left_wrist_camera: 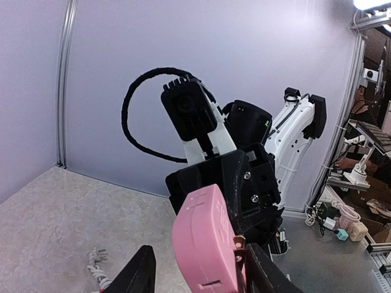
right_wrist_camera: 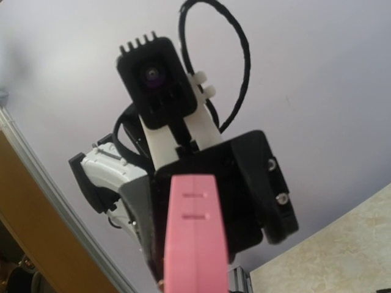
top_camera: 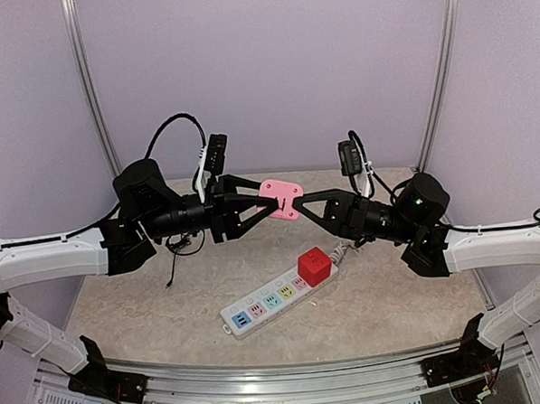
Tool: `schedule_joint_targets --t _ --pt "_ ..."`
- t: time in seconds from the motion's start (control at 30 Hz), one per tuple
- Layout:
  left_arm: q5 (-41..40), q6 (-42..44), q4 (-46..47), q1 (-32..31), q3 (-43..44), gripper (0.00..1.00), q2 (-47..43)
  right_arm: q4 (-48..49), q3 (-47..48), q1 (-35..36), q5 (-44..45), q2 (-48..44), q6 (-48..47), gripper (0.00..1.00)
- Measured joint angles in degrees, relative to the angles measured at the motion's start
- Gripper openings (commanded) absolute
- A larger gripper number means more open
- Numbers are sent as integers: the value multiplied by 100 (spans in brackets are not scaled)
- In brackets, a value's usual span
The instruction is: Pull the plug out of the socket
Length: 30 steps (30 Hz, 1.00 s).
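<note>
The white power strip (top_camera: 257, 309) with pastel outlet faces lies on the table in front of the arms. A red cube plug (top_camera: 314, 266) sits in its right end. A flat pink plug (top_camera: 281, 198) with copper prongs hangs in the air between both grippers. My right gripper (top_camera: 295, 203) is shut on its right end. My left gripper (top_camera: 268, 198) is open and straddles its left end. In the left wrist view the pink plug (left_wrist_camera: 204, 244) touches one finger (left_wrist_camera: 264, 271) and stands clear of the other (left_wrist_camera: 137, 271). The right wrist view shows the pink plug (right_wrist_camera: 194, 238) hiding my own fingers.
The strip's white cord (top_camera: 340, 250) runs back under the right arm; a bundled piece shows in the left wrist view (left_wrist_camera: 95, 268). A loose black cable (top_camera: 171, 266) lies on the table behind the left arm. Purple walls close the back and sides.
</note>
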Motion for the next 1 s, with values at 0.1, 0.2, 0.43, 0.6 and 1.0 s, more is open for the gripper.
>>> schedule_joint_targets --t 0.1,0.2,0.43,0.6,1.0 --pt "15 -57 -118 13 105 45 33 17 0 -13 42 2 0 0" --pt "-7 -125 -341 15 273 43 74 22 0 -17 83 2 -24 0" --pt "-293 -389 -837 17 678 39 162 -83 0 -15 173 0 -133 0" --pt "-350 -474 -953 83 728 67 186 -227 0 -13 146 0 -153 0" --pt "142 -13 -839 203 577 82 -92 -245 -59 83 -140 -37 -203 0"
